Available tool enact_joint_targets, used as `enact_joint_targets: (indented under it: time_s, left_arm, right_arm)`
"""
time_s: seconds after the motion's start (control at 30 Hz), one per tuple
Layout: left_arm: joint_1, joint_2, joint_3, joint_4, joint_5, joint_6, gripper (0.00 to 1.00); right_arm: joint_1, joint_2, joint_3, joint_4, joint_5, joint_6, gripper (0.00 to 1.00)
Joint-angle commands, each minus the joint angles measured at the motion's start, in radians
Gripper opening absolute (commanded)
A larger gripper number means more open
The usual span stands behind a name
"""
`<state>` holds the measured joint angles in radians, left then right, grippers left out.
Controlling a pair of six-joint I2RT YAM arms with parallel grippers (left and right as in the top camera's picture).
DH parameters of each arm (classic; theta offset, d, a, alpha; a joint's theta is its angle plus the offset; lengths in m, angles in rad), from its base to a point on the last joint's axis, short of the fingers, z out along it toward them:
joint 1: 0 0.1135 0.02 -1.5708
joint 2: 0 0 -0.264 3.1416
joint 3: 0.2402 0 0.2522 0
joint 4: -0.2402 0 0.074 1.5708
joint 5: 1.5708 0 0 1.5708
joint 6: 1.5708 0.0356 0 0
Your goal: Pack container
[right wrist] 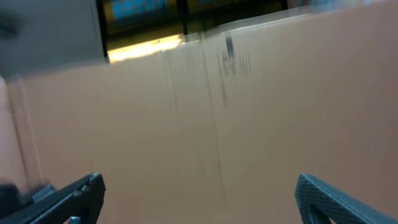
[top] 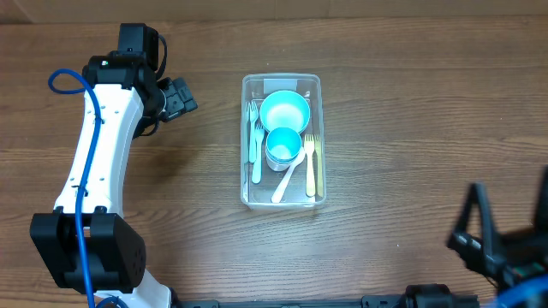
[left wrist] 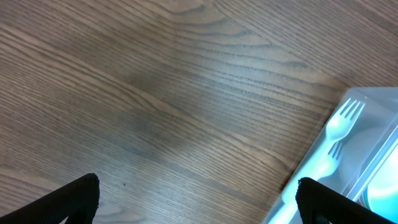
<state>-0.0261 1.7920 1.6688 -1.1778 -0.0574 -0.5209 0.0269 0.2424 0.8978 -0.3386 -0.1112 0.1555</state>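
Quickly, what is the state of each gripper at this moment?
Left gripper: open, holding nothing.
Right gripper: open, holding nothing.

No text, label or number is legible.

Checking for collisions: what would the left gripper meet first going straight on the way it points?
Probably the bare wooden table: the left gripper angles down at it, and the container sits off to one side of that line. Depth is unclear.
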Motion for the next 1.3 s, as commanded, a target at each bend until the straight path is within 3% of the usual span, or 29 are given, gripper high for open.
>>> enact_joint_targets:
  time_s: [0.0,0.2,0.37,0.77,1.27]
  left_arm:
    - [0.000,-0.005,0.006,0.003,-0.005,0.011,1.00]
    - [0.000,-0.005,0.006,0.003,-0.005,0.011,1.00]
    - [0.000,-0.005,0.006,0.003,-0.005,0.011,1.00]
    - [0.000,-0.005,0.006,0.003,-0.005,0.011,1.00]
    - [0.000,-0.005,0.006,0.003,-0.005,0.011,1.00]
  right_arm:
    - [0.006,-0.101,-0.248,0.122,0.005,-0.005,1.00]
    - [0.006,-0.240,-0.620,0.357,0.006,-0.006,1.00]
    - [0.006,-0.240,-0.775,0.491,0.010,-0.004,1.00]
    - [0.006,-0.240,-0.891,0.490,0.095,-0.005,1.00]
    - [0.006,-0.240,-0.890,0.328,0.110,-0.005,1.00]
